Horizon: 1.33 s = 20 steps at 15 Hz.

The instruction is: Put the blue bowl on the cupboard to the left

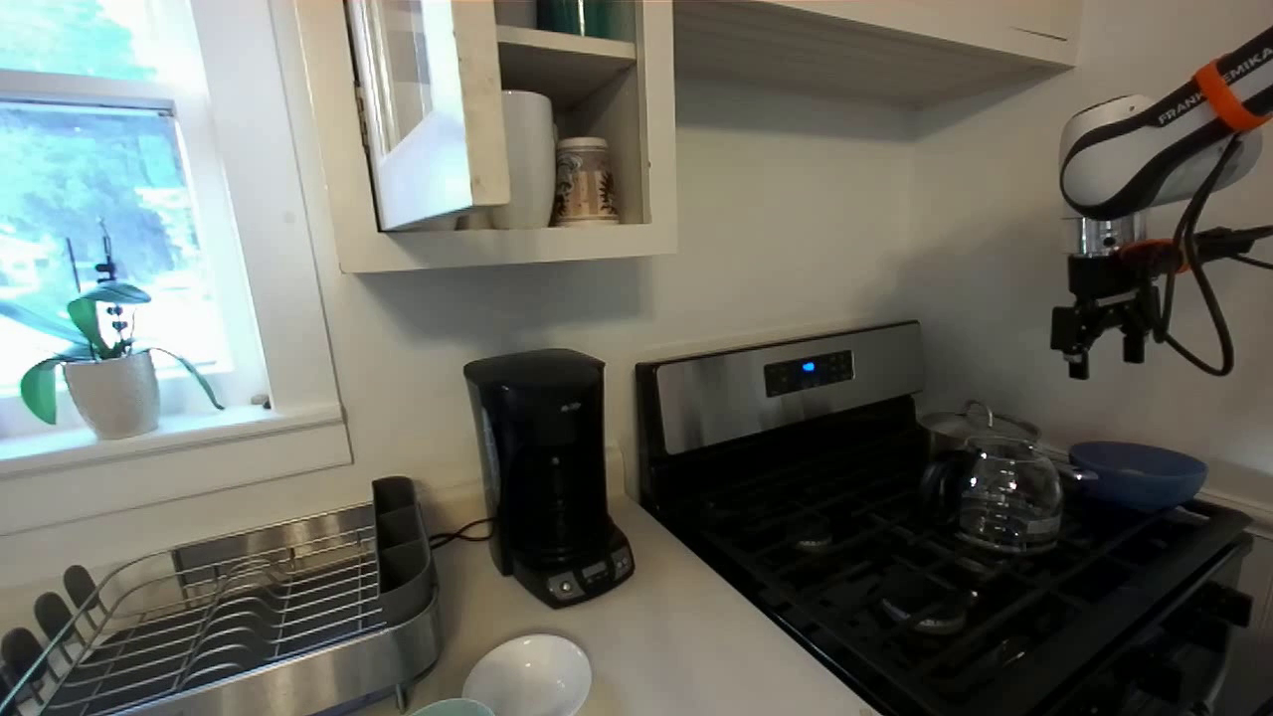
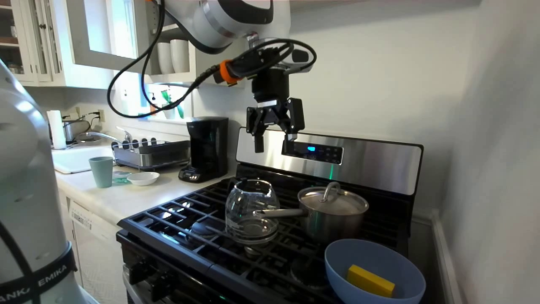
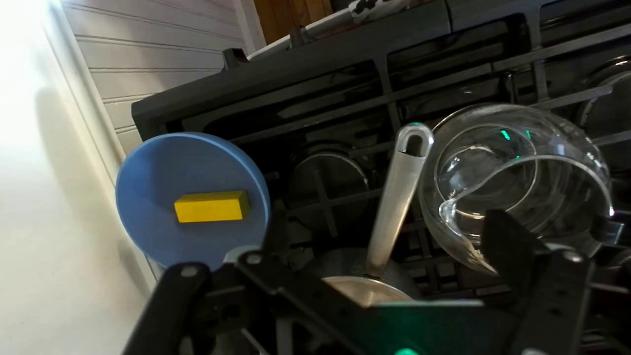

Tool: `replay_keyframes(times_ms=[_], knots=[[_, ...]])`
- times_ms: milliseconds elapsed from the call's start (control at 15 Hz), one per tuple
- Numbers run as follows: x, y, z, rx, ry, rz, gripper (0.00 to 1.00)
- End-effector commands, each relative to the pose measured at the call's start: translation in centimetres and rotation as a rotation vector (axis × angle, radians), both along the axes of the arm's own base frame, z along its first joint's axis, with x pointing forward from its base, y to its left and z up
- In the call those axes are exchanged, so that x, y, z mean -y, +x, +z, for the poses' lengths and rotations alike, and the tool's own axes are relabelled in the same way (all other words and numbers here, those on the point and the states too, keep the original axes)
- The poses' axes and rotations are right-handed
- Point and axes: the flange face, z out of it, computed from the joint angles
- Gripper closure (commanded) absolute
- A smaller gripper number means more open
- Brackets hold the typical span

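The gripper [image 2: 274, 142] hung high over the stove [image 2: 202, 249], its fingers spread well apart with nothing between them. The blue bowl [image 3: 153, 182] lay below it and off to the wall side, on the stove's end farthest from the counter [image 2: 130, 198]; whether it touched the wall [image 2: 498, 169] could not be told. A block [image 3: 209, 209] lay inside. The pot [image 2: 333, 223] stood lower too, showing between the fingers in the wrist view, and the jug [image 2: 252, 207] sat below on the counter side.

The step in hand looked to be the approach, the bowl not yet grasped. The next move probably called for a shift toward the wall, clear of the pot, then a descent to set one finger inside the rim and one outside. The later carry would likely have to cross high over pot and jug, kept level so the block stayed in.

The bowl sat mouth up and seemed about level. Round, with no handle or spout in sight, it pointed nowhere sideways and had no long axis to line up with. In the wrist view, the rim nearest the gripper ran across the line between the fingertips, which ought to suit a pinch. Only the block had a length, lying roughly along that line.
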Motion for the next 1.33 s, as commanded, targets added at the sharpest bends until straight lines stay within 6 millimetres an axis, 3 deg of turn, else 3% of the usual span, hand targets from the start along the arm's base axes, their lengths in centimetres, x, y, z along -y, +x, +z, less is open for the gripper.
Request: replay_keyframes(times_ms=[0,267,467,867,1267], knots=[[2.2,1.4,0.0,0.004,0.074,0.029,0.0],[8.2,1.6,-1.8,-0.038,0.146,0.043,0.0],[11.4,1.7,-3.8,0.003,0.179,0.033,0.0],[14.5,0.8,-8.9,0.014,0.208,-0.009,0.0],[15.6,0.6,-13.1,0.011,0.141,-0.045,0.0]])
